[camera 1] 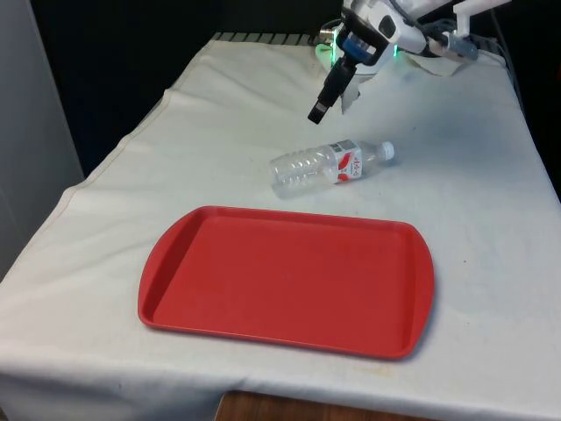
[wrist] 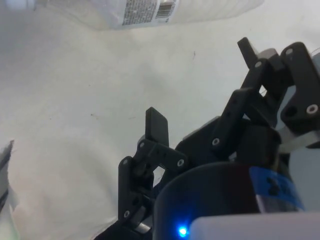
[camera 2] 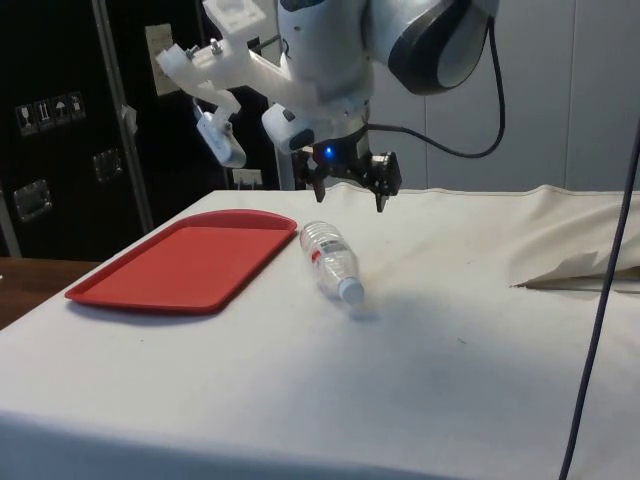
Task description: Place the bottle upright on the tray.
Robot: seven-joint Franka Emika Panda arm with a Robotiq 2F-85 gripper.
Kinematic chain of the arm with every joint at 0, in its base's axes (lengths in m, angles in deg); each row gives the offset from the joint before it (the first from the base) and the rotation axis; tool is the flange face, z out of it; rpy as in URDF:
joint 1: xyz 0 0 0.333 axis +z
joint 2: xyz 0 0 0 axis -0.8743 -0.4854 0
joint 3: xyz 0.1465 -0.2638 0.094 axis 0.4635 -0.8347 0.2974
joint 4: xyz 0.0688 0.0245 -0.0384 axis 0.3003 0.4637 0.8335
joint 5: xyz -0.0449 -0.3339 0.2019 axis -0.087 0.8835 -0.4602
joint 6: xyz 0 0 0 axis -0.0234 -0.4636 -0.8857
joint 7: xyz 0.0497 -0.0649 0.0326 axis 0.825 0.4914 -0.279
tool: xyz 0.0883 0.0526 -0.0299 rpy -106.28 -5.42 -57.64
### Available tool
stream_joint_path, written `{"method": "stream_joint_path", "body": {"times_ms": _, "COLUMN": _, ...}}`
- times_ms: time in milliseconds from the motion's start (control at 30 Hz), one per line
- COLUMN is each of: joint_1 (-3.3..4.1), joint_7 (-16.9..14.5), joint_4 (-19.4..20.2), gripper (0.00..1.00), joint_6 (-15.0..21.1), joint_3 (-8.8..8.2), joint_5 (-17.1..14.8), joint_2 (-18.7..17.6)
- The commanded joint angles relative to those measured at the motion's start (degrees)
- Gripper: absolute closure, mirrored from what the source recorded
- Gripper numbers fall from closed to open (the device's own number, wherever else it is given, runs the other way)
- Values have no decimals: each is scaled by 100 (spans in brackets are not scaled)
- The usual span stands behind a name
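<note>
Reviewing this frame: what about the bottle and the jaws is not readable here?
- Bottle, wrist view: cut off by the picture edge, so its cap and base are partly out of frame.
- Bottle label, front view: print too small to read.
- Gripper, side view: jaws open above the cloth; its height over the bottle cannot be judged.

No legible text on bottle label (camera 1: pixel 348 163)

Hand (camera 2: pixel 350 190) aloft, fingers spread
</note>
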Motion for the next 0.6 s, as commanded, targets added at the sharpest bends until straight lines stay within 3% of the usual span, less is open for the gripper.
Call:
{"method": "stream_joint_path", "body": {"times_ms": 0, "joint_1": 11, "joint_7": 23, "joint_4": -11, "gripper": 0, "joint_6": 29, "joint_3": -6, "joint_5": 103, "joint_2": -17}}
{"method": "stream_joint_path", "body": {"times_ms": 433, "joint_1": 23, "joint_7": -34, "joint_4": -11, "gripper": 0, "joint_6": 29, "joint_3": 40, "joint_5": 493, "joint_2": -92}}
{"method": "stream_joint_path", "body": {"times_ms": 467, "joint_1": 11, "joint_7": -63, "joint_4": 0, "gripper": 0, "joint_6": 0, "joint_3": 40, "joint_5": 390, "joint_2": -74}}
{"method": "stream_joint_path", "body": {"times_ms": 567, "joint_1": 17, "joint_7": -52, "joint_4": -17, "gripper": 0, "joint_6": 29, "joint_3": 57, "joint_5": 602, "joint_2": -115}}
